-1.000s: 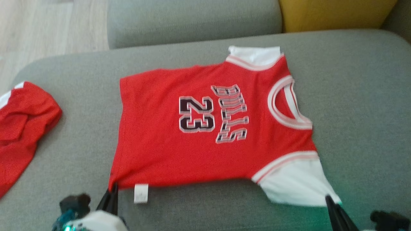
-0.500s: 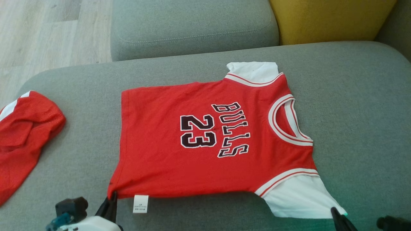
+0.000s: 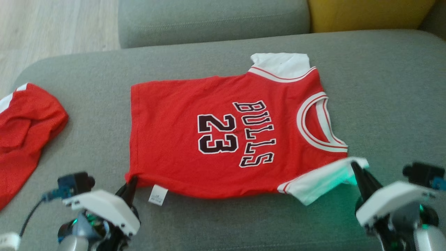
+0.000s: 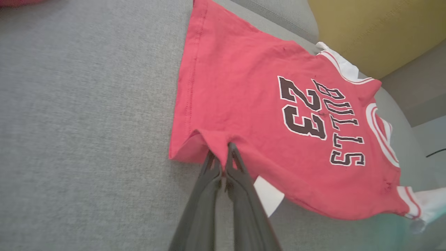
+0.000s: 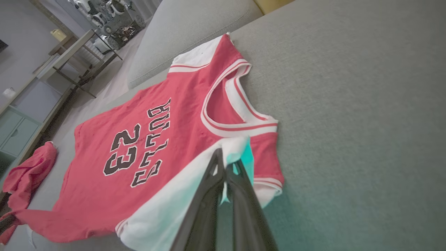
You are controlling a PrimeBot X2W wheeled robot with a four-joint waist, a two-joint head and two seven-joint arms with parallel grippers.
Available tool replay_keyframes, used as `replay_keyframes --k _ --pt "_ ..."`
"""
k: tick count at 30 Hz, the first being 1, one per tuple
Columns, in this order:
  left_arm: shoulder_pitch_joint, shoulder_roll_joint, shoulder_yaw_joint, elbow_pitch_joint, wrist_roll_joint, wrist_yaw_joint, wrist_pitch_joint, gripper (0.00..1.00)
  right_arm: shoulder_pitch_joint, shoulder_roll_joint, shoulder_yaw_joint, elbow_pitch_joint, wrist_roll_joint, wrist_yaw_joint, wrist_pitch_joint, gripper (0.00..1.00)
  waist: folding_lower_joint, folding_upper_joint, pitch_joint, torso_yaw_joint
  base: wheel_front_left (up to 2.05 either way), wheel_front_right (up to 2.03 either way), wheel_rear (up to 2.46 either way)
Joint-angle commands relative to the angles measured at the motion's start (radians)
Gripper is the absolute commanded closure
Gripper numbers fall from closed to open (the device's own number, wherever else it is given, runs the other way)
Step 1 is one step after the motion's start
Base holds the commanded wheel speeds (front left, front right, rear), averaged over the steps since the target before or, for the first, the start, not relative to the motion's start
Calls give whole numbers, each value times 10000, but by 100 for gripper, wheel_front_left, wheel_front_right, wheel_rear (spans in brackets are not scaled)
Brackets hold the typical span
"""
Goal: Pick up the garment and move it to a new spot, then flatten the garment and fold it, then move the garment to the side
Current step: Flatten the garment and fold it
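While it lies spread front-up across the middle of a grey sofa seat (image 3: pixel 383 87), the red jersey (image 3: pixel 167 122), lettered BULLS and 23, is pinched at both near corners. Its hem faces left and its neck opening (image 3: pixel 315 122) faces right.

The left gripper (image 3: pixel 131 183) is clenched on the near-left hem corner. The left wrist view shows the two dark fingers pressed together with a pucker of red cloth between them. A white label (image 3: pixel 157 195) hangs from the near side edge just right of that grip.

The right gripper (image 3: pixel 355 167) is clamped on the edge of the near white sleeve (image 3: pixel 320 179), which is raised off the seat and drawn in toward the collar. The far sleeve (image 3: pixel 280 64) lies flat.

A second red garment (image 3: pixel 24 129) sits crumpled at the seat's left edge, well apart from the jersey. Beyond the seat stand a grey cushion (image 3: pixel 212 21) and, at far right, a yellow cushion (image 3: pixel 366 14). Pale wood floor (image 3: pixel 52 28) shows at far left.
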Motion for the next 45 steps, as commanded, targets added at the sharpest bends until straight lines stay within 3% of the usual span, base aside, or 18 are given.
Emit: replay_keyframes --k 1,8,20,21,22,23,24,25,31,35,39,45 --pt "-759 25 447 -152 -299 -129 217 100 -802 -262 185 -84 97 -9 91 100 1 0 141 91 0 0 0" --pt "-2184 -31 690 1008 -1083 -256 965 100 -2710 -454 206 1622 558 -9 90 100 1 0 599 234 0 0 0" --pt "-4071 -232 708 2950 -1219 -447 574 100 -4933 -698 951 3921 709 -9 -1300 100 1 0 1256 229 0 0 0" --pt "-4172 -255 731 3087 -1243 -470 490 99 -5025 -717 1041 4051 760 -9 -1432 75 1 0 1291 216 0 0 0" --pt "-4262 -282 770 3215 -1271 -483 383 66 -5107 -750 1162 4139 804 -9 -1596 26 1 0 1318 208 0 0 0" --pt "-4340 -325 837 3331 -1328 -489 249 31 -5166 -794 1281 4208 840 -9 -1792 0 1 0 1341 205 0 0 0" --pt "-4340 -325 837 3331 -1328 -489 249 31 -5166 -794 1281 4208 840 -9 -1792 0 1 0 1341 205 0 0 0" --pt "-4399 -385 915 3435 -1426 -512 120 0 -5209 -843 1437 4262 869 -9 -1977 0 1 0 1363 200 0 0 0" --pt "-4334 -566 1175 3674 -1437 -623 -1204 0 -5073 -1286 2500 4187 928 -9 -3546 0 1 0 1357 183 0 0 0" --pt "-4005 -505 996 3463 -639 -535 -2620 0 -4742 -1616 3001 3923 569 -9 -4798 0 1 0 1248 202 0 0 0" --pt "-3554 -398 591 3038 385 -321 -3930 0 -4264 -1796 3019 3662 -234 -9 -5806 0 1 0 1076 231 0 0 0" --pt "-2732 -226 -35 2214 1756 178 -5071 0 -3314 -1762 2478 2887 -1460 -9 -6220 0 1 0 876 251 0 0 0"
